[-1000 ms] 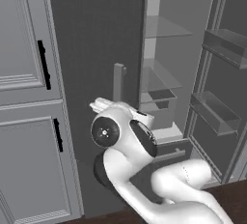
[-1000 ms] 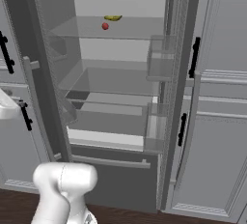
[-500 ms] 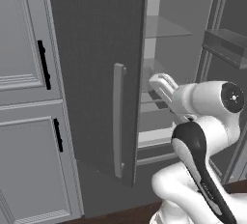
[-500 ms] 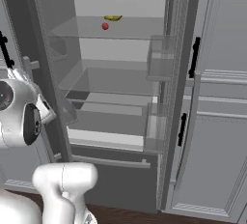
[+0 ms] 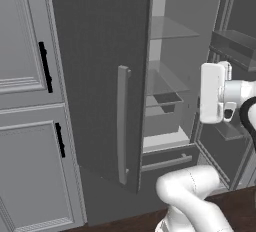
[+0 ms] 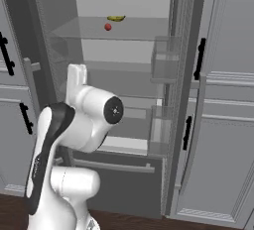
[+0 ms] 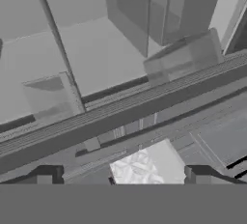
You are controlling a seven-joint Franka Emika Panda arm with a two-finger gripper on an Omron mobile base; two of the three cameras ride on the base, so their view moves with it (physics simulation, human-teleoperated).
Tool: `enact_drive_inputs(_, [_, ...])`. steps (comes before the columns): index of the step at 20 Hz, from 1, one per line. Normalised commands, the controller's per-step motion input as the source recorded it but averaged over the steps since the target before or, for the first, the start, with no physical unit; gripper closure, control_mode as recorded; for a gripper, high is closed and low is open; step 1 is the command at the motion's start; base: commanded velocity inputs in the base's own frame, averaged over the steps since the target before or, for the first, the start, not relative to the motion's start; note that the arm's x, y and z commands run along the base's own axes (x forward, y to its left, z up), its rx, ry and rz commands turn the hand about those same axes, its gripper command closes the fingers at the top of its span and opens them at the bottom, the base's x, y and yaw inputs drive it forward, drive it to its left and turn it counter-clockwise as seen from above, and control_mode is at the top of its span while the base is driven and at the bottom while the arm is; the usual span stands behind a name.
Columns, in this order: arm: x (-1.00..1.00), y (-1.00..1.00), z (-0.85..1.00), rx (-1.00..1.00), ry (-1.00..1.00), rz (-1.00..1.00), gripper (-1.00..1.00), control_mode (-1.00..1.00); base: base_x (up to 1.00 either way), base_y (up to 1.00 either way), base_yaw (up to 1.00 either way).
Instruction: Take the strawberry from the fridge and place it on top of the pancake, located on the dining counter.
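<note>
Red strawberry point(image 6: 107, 27), one, beside one yellow fruit point(image 6: 116, 18) in fridge point(image 6: 124, 75); pincer point(image 7: 123, 175) released.

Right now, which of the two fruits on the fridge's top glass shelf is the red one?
The strawberry, small and round, sitting nearer the shelf's front edge. The yellow fruit behind it is elongated and curved.

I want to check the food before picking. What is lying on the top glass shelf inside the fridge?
On the top glass shelf lie the strawberry and a small yellow fruit behind it. The shelf's far left is hidden by the door.
</note>
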Motion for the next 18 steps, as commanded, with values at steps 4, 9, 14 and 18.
enact_drive_inputs(4, [0.49, -0.05, 0.0, 0.61, 0.46, 0.29, -1.0, -1.0, 0.0, 0.0, 0.0])
enact_drive_inputs(9, [0.57, 0.31, -0.36, 0.34, 0.42, 0.25, -1.0, -1.0, 0.0, 0.0, 0.0])
enact_drive_inputs(14, [0.43, 0.6, -0.37, 0.04, 0.17, 0.22, -1.0, -1.0, 0.0, 0.0, 0.0])
enact_drive_inputs(18, [0.52, 0.6, -0.21, 0.0, 0.03, 0.17, -1.0, -1.0, 0.0, 0.0, 0.0])
